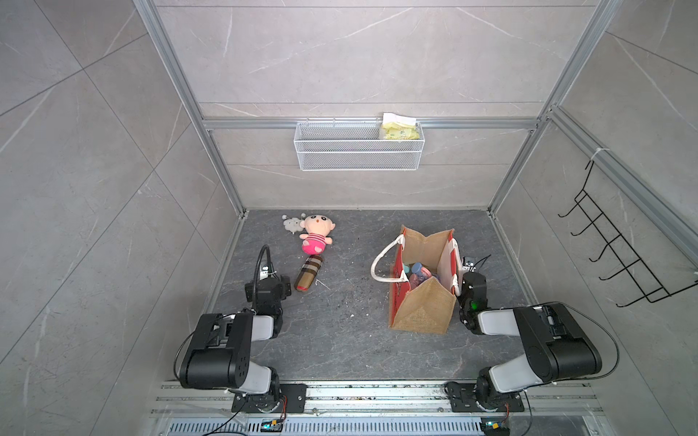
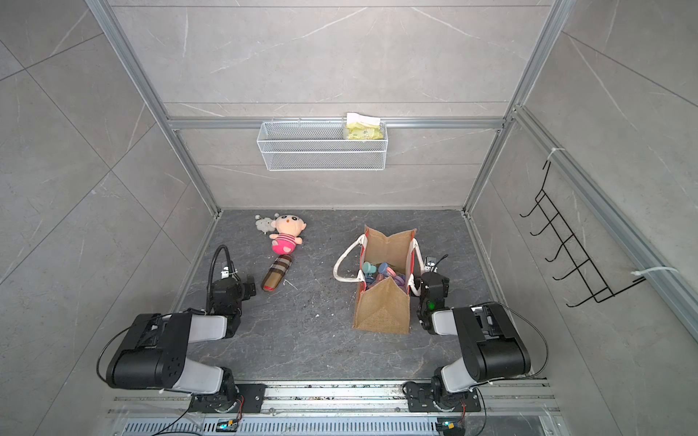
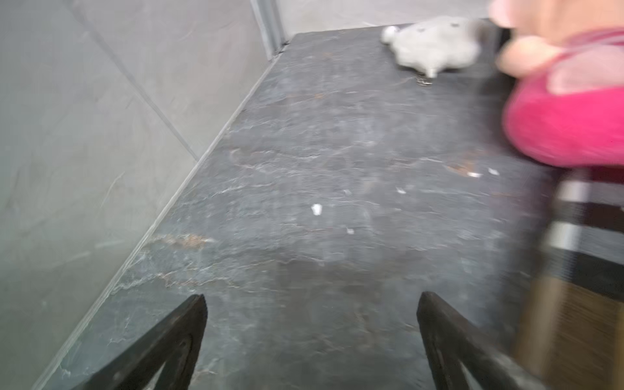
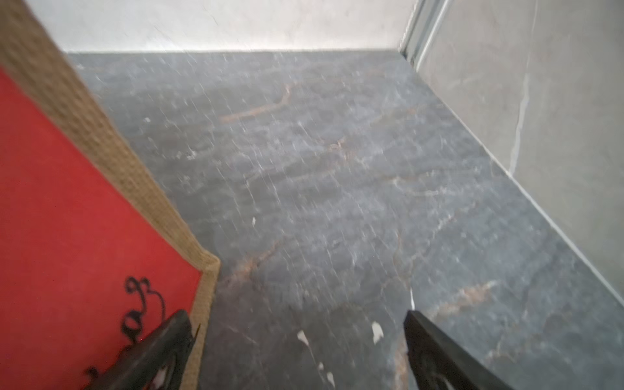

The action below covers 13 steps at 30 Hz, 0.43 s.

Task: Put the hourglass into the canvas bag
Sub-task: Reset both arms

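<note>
What looks like the blue-capped pink hourglass [image 1: 420, 271] sits inside the upright red-and-burlap canvas bag [image 1: 423, 309], just left of the right gripper [image 4: 296, 315]. The left gripper [image 3: 312, 295] is well apart. Both gape wide, empty.

In both top views my two arms look alike: the left arm [image 1: 223, 351], at the lower left of the frame, and the right arm [image 1: 547, 339], at the lower right, have boxy black joint housings and pale grey links. Thin black cables [image 1: 618, 353] loop off the shoulders. A thicker black hose [image 1: 259, 264] arcs over the left wrist, and a green light [image 1: 474, 304] glows on the right wrist. Each black base plate [image 1: 294, 396] shows small screws. My wrist views show black, tapered fingers [image 3: 182, 341].
</note>
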### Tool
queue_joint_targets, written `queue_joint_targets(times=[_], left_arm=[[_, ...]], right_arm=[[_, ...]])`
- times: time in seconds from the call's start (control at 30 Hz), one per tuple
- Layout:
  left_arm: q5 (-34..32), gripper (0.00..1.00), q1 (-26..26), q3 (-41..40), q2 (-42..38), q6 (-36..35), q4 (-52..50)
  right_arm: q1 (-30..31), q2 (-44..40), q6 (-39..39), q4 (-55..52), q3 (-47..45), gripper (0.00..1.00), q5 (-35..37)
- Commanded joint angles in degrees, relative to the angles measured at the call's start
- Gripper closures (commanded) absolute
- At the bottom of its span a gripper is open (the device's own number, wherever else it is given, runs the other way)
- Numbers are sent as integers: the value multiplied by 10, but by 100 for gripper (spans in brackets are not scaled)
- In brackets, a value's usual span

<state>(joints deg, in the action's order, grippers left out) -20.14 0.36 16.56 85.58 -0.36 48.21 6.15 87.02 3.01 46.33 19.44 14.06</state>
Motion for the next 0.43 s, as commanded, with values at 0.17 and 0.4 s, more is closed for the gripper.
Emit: queue_joint_targets(times=[0.17, 0.4], left_arm=[[58, 0, 7, 32, 7, 28, 27], [59, 0, 7, 32, 4, 28, 20]], right_arm=[[4, -1, -17, 59, 1, 1, -31], [6, -2, -17, 56, 2, 1, -27]])
